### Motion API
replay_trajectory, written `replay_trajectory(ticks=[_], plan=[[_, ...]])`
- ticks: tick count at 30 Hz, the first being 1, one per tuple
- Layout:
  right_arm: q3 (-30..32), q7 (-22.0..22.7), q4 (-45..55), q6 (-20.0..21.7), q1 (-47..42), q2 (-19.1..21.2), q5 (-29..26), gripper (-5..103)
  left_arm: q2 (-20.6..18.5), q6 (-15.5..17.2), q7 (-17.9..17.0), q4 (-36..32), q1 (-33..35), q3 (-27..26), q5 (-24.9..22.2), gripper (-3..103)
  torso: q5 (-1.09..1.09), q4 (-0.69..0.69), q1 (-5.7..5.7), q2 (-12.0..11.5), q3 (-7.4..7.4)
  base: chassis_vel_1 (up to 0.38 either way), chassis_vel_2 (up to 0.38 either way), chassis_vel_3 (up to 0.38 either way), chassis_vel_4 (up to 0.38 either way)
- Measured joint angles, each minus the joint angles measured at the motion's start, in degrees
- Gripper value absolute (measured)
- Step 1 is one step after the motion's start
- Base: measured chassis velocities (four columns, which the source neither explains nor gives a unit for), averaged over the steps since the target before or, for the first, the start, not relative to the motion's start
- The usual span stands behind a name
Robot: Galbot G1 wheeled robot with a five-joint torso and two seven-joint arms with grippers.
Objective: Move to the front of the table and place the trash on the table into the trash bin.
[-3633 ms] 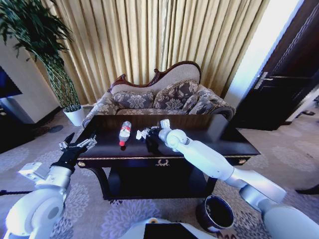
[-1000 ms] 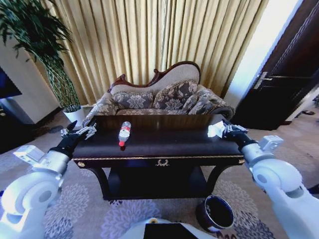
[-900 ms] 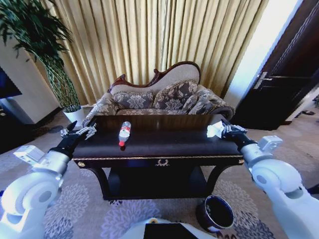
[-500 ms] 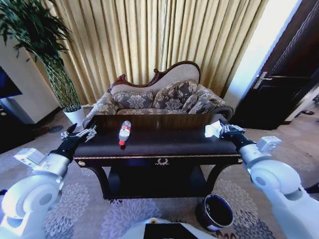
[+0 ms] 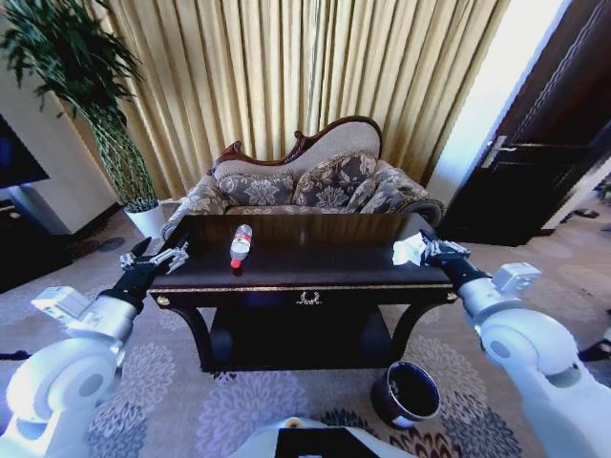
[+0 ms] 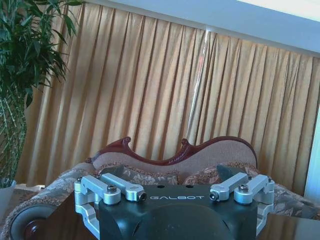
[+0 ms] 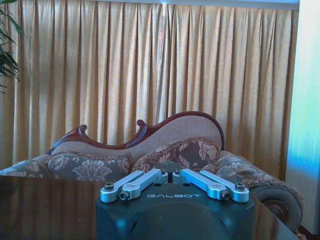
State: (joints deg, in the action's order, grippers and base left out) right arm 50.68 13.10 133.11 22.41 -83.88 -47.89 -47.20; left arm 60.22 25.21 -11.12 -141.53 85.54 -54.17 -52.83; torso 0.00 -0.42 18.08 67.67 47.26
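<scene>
Since 3.6 s ago, the right arm has swung back from mid-counter to the right end, taking the white crumpled paper with it.

Head view: the right end effector (image 5: 427, 251) is clenched on the crumpled paper (image 5: 409, 250) above the right end of the glossy dark counter (image 5: 315, 272). The left end effector (image 5: 158, 258), fingers spread, hangs just off the left edge. A clear bottle (image 5: 240, 245) lies left of centre on top, with bare surface around it. The trash bin (image 5: 405, 393) stands on the patterned carpet (image 5: 248, 401) below the front right corner, well under the paper. A sofa (image 5: 305, 186) sits behind, curtains beyond.

Left wrist view: its fingers (image 6: 112, 188) stand apart, facing sofa and curtains.

Right wrist view: its fingers (image 7: 137, 184) meet at the tips.
</scene>
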Motion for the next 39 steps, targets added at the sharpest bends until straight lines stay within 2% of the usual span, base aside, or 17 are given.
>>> replay_trajectory(ticks=[12,21,23,24,25,26,29,30,31,33,34,36,38,39], plan=[[-0.75,-0.01,-1.34,-0.54,-0.24,-1.04,0.88,0,0.28,-0.09,0.03,-0.02,0.05,0.30,0.32,100,0.00,0.00,0.00,0.00,0.00,0.137,-0.129,-0.132,0.132],[-7.58,0.64,-9.93,-3.13,-0.61,-6.13,3.36,0,0.71,-1.16,0.09,0.49,-0.03,1.13,1.58,100,0.00,-0.01,-0.02,0.02,-0.02,0.088,-0.075,-0.081,0.080],[-10.19,2.56,-14.93,-4.09,0.56,-7.96,4.29,0,0.73,-1.21,0.12,0.49,-0.05,1.01,1.59,100,0.00,0.00,-0.01,0.00,0.00,0.000,0.000,0.000,0.000],[-13.03,3.19,-26.49,-6.18,2.93,-10.38,8.27,0,0.98,-1.22,0.12,0.34,0.14,0.91,1.59,100,0.01,0.01,0.03,-0.02,0.02,0.000,0.000,0.000,0.000],[-13.86,2.69,-31.28,-7.10,3.83,-11.02,9.25,0,1.05,-1.28,0.13,0.22,0.37,0.79,1.59,100,0.01,0.01,0.03,-0.01,0.02,0.000,0.000,0.000,0.000],[-13.86,2.69,-31.28,-7.10,3.83,-11.02,9.25,0,1.05,-1.28,0.13,0.22,0.37,0.79,1.59,100,0.01,0.01,0.03,-0.01,0.02,0.000,0.000,0.000,0.000],[-15.48,1.09,-43.55,-9.21,6.51,-12.01,10.79,0,1.19,-2.08,0.18,0.19,0.78,0.60,1.63,100,0.02,0.00,0.02,-0.01,0.01,0.000,0.000,0.000,0.000],[-15.48,1.09,-43.55,-9.21,6.51,-12.01,10.79,0,1.19,-2.08,0.18,0.19,0.78,0.60,1.63,100,0.02,0.00,0.02,-0.01,0.01,0.000,0.000,0.000,0.000],[-16.02,0.26,-48.98,-10.31,7.76,-12.32,12.03,0,1.24,-2.39,0.26,0.24,0.85,0.59,1.69,100,0.01,-0.01,0.01,-0.01,0.00,0.000,0.000,0.000,0.000],[-16.27,-0.27,-52.22,-10.91,8.52,-12.50,12.93,0,1.26,-2.50,0.29,0.25,0.91,0.59,1.73,100,0.02,0.00,0.01,-0.01,0.00,0.000,0.000,0.000,0.000],[-16.68,-1.61,-59.33,-12.50,10.55,-13.04,14.94,0,1.30,-2.60,0.34,0.23,0.98,0.63,1.77,100,0.01,-0.01,0.01,-0.01,0.00,0.000,0.000,0.000,0.000],[-16.77,-1.98,-61.88,-13.24,11.45,-13.34,15.56,0,1.32,-2.60,0.35,0.22,0.99,0.70,1.78,100,0.00,-0.02,0.01,-0.01,0.00,0.000,0.000,0.000,0.000],[-17.37,-2.46,-69.92,-16.48,14.81,-14.86,17.21,0,1.41,-2.60,0.36,0.11,0.99,1.08,1.97,100,0.01,0.00,0.01,-0.01,0.01,0.000,0.000,0.000,0.000],[-17.37,-2.46,-69.92,-16.48,14.81,-14.86,17.21,0,1.41,-2.60,0.36,0.11,0.99,1.08,1.97,100,0.01,0.00,0.01,-0.01,0.01,0.000,0.000,0.000,0.000]])
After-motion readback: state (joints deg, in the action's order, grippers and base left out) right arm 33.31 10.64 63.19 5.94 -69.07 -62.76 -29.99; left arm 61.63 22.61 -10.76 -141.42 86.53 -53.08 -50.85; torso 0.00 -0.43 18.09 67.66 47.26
